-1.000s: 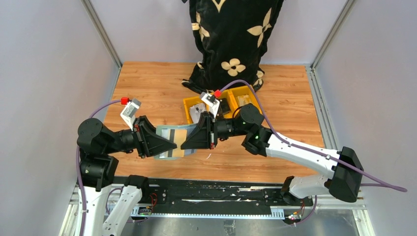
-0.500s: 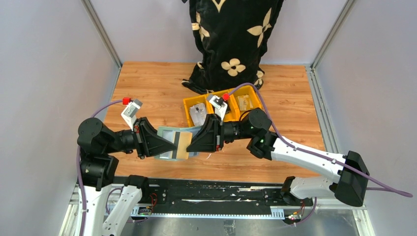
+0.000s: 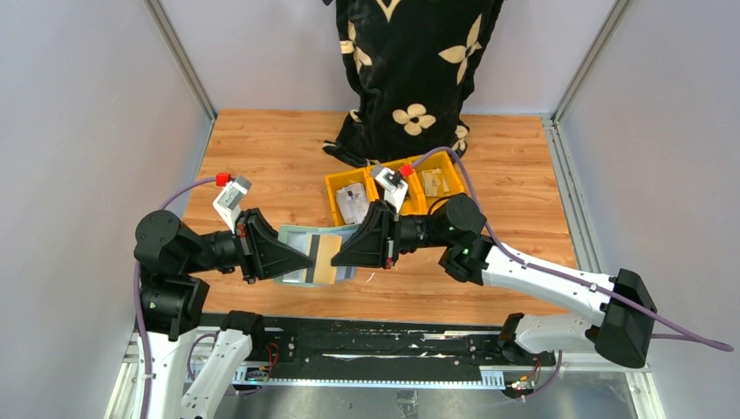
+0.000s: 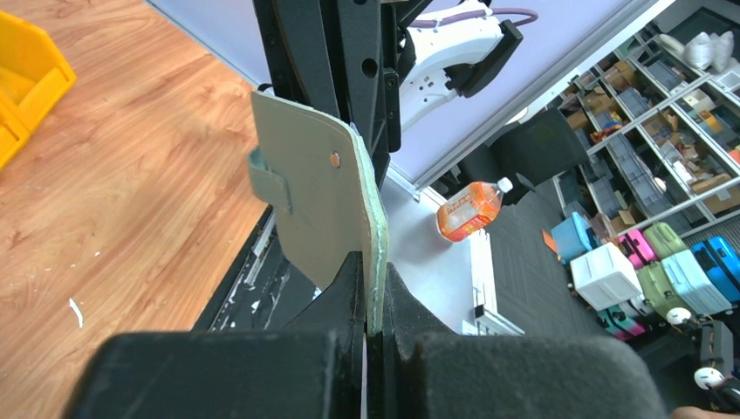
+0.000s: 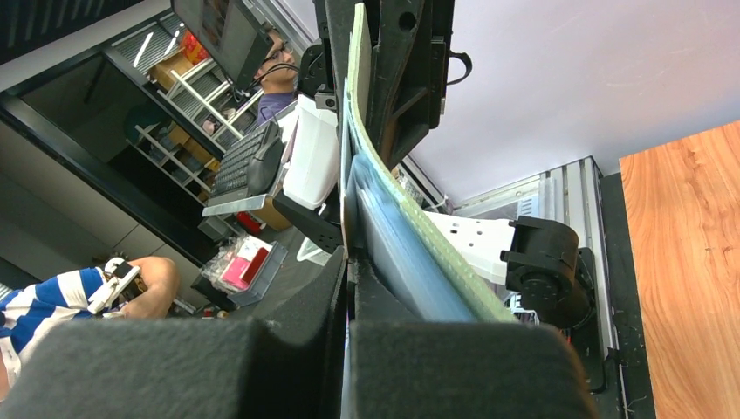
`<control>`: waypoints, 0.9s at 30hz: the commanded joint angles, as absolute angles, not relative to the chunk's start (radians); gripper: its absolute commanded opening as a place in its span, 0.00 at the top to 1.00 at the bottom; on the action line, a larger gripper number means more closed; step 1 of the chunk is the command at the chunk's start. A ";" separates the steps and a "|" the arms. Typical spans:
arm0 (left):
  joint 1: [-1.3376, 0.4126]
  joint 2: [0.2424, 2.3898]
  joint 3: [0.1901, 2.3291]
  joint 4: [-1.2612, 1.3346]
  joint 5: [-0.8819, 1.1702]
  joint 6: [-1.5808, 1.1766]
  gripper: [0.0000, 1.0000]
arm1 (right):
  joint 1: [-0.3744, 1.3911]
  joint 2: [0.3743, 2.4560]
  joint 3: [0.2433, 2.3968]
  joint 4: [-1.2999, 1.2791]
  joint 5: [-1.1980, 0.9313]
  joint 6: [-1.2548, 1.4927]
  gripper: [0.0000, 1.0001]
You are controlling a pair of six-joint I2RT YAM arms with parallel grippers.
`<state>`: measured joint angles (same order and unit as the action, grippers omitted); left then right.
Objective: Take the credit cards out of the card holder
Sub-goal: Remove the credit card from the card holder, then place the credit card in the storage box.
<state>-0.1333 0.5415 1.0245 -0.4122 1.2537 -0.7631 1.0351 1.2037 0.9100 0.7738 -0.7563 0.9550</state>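
Note:
The pale grey-green card holder [image 3: 292, 237] hangs open above the table's near middle, held between both arms. My left gripper [image 3: 305, 259] is shut on its left edge; the left wrist view shows the holder [image 4: 314, 201] edge-on in the jaws [image 4: 373, 292], with its small tab and snap. A pale card [image 3: 328, 255] with a black stripe sticks out of the holder's right side. My right gripper [image 3: 338, 257] is shut on that card's thin edge [image 5: 346, 209], the holder [image 5: 419, 240] curving beside the jaws [image 5: 347, 271]. Other cards, pale blue, show inside the holder.
Yellow bins [image 3: 332, 187] with small items stand just behind the right gripper. A black flower-patterned cloth [image 3: 410, 70] hangs at the back. A tiny white scrap [image 3: 371, 278] lies on the wooden table [image 3: 262, 157] near the front edge.
My right gripper has drawn a little to the right and toward the front, and the striped card shows slightly further out of the holder. The left arm has barely moved.

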 commanded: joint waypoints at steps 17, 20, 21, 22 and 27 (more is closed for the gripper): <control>-0.135 0.562 1.127 -0.508 1.204 -0.634 1.00 | 0.828 0.954 0.930 0.225 -0.713 0.722 1.00; -0.135 0.582 1.194 -0.686 1.131 -0.417 1.00 | 0.743 0.919 0.997 -0.050 -0.610 0.598 1.00; -0.135 0.587 1.214 -0.738 1.107 -0.365 1.00 | 0.694 0.915 1.010 -0.111 -0.598 0.585 1.00; -0.135 0.592 1.226 -0.772 1.088 -0.324 1.00 | 0.658 0.913 1.014 -0.138 -0.602 0.582 1.00; -0.135 0.587 1.231 -0.811 1.064 -0.259 1.00 | 0.529 0.946 1.099 -0.360 -0.472 0.454 1.00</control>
